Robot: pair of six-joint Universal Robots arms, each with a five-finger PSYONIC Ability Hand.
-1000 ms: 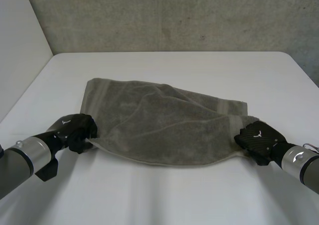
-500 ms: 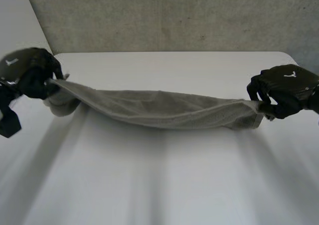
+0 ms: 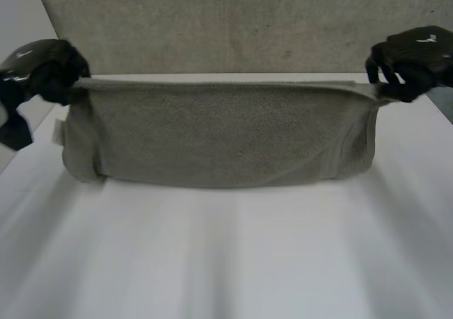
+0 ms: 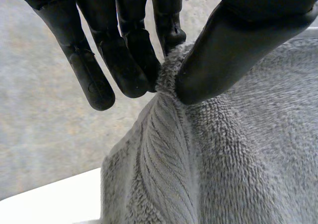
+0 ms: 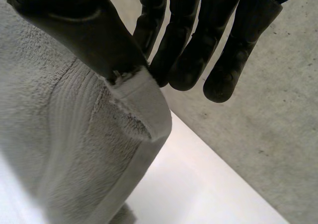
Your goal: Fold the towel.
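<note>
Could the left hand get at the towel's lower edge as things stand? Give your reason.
Probably not. The left hand pinches one top corner of the towel, the right hand the other; reaching the lower edge near the table would mean letting go.

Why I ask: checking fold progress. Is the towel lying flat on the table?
No, the left hand and right hand hold the towel up by its top corners.

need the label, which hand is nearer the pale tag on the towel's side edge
Left. The left hand pinches the towel corner just above the tag; the right hand pinches the opposite corner.
</note>
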